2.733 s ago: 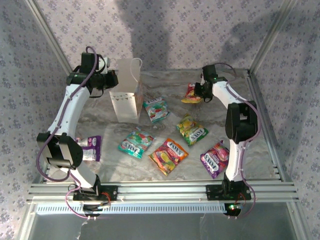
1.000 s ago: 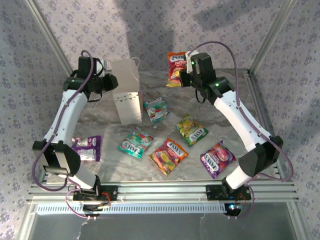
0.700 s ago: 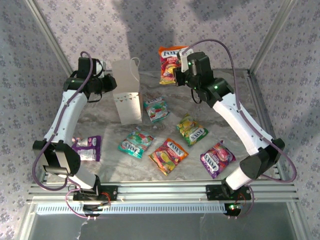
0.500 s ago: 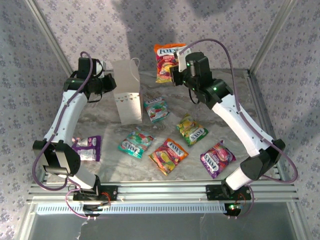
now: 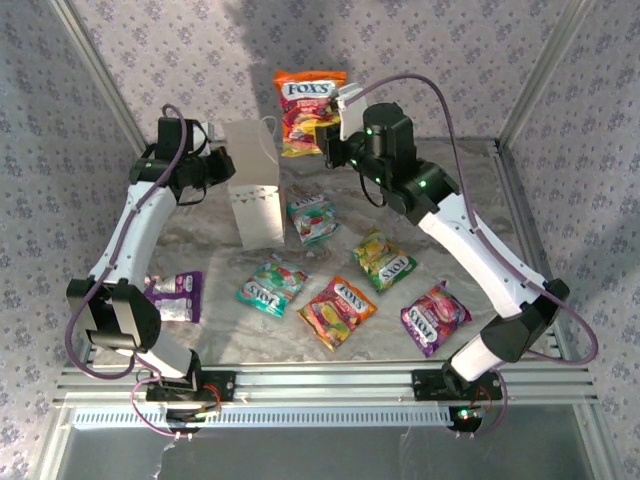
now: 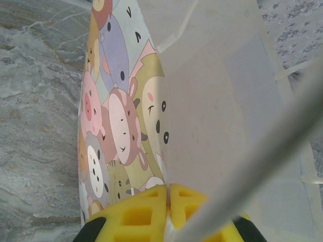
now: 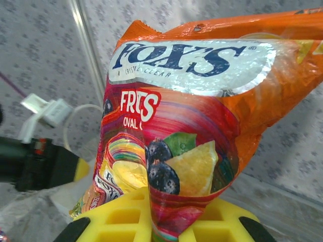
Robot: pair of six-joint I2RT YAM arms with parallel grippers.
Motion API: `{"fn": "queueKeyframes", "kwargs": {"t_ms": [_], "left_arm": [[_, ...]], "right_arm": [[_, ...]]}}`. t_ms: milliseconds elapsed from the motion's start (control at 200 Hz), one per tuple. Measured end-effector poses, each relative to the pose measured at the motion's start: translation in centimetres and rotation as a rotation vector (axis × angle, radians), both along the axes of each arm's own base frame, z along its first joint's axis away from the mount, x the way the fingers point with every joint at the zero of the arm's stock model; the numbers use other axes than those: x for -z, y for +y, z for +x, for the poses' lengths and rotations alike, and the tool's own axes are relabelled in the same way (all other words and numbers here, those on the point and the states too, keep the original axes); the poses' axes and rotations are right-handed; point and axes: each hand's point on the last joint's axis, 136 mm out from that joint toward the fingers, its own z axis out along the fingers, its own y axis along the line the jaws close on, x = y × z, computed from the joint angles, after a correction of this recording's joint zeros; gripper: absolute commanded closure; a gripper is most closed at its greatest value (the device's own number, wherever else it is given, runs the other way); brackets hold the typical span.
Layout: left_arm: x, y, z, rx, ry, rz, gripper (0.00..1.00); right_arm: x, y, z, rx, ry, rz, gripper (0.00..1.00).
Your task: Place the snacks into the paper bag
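The red-orange packet [image 5: 308, 108] hangs in the air, above and just to the right of the paper bag [image 5: 252, 185], not yet over its mouth. The right gripper [image 7: 164, 214] pinches the packet by its lower edge. The packet stands roughly upright: long axis near vertical, logo end up, printed face toward the top camera, foil bowed around the grip.

The paper bag stands upright at the back of the table [image 5: 200, 250], left of centre. The left gripper [image 6: 169, 194] is pressed together on the bag's top edge and steadies it.

Progress is judged early. Six packets lie flat on the table:
- teal packet [image 5: 312, 219], just beside the bag
- yellow-green packet [image 5: 384, 259]
- second teal packet [image 5: 271, 284]
- orange-yellow packet [image 5: 338, 312]
- purple packet [image 5: 436, 317]
- second purple packet [image 5: 176, 296], near the left arm

The bag's contents cannot be told. Remaining: bring the held packet over the mouth, release it, then load the six on the table
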Motion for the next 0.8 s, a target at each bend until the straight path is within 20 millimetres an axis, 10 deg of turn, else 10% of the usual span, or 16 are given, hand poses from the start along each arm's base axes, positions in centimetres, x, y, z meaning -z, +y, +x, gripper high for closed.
{"fn": "queueKeyframes", "kwargs": {"t_ms": [800], "left_arm": [[0.0, -0.6, -0.2, 0.030, -0.014, -0.029, 0.96]], "right_arm": [[0.3, 9.1, -0.4, -0.205, 0.018, 0.133, 0.84]]}}
